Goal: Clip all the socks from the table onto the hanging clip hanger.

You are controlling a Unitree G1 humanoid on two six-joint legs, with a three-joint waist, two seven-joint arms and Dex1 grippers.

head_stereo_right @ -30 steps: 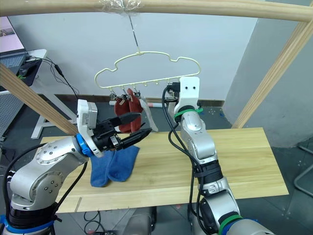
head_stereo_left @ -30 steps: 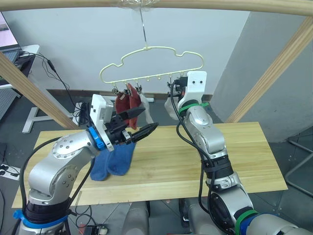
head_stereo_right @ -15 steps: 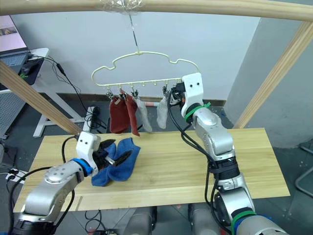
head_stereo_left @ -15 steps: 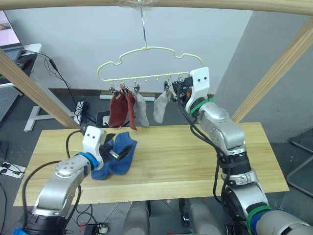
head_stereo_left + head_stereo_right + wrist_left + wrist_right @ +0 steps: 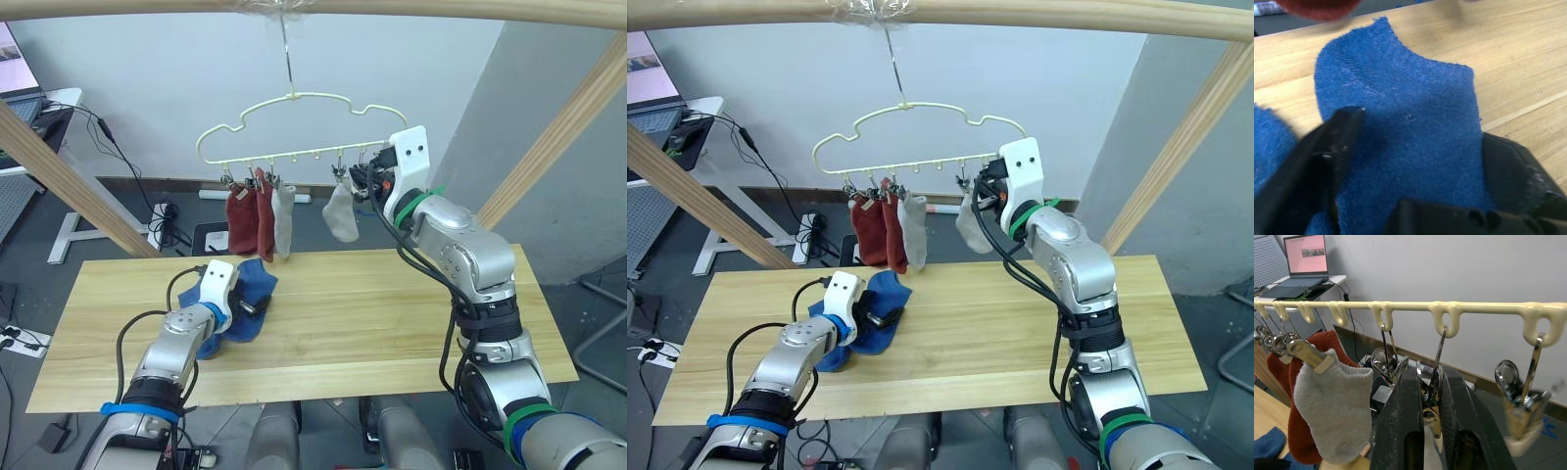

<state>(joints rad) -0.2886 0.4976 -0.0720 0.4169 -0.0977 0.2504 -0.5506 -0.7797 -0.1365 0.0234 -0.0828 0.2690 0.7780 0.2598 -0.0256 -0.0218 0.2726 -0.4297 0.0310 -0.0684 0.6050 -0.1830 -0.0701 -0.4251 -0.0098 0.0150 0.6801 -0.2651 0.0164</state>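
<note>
Two blue socks (image 5: 238,297) lie in a heap on the table (image 5: 392,313) at its left. My left gripper (image 5: 253,305) rests low over them, open, and its fingers (image 5: 1334,147) straddle one blue sock (image 5: 1405,112). The clip hanger (image 5: 1488,308) hangs from the top pole. Two rust red socks (image 5: 250,211) and a grey sock (image 5: 284,220) hang clipped at its left. Another grey sock (image 5: 341,211) hangs further right, just beside my right gripper (image 5: 361,177), which is shut on a metal clip (image 5: 1431,382) of the hanger.
Thick wooden frame poles cross the top (image 5: 441,10) and slant down on the left (image 5: 59,176) and right (image 5: 558,127). A desk with a laptop (image 5: 1303,254) stands behind on the left. Bare tabletop stretches to the right of the blue socks.
My left arm has dropped from mid-air down onto the blue socks. The right gripper stayed at the hanger's clips and shifted right; the hanger swung and the grey sock now hangs free.
</note>
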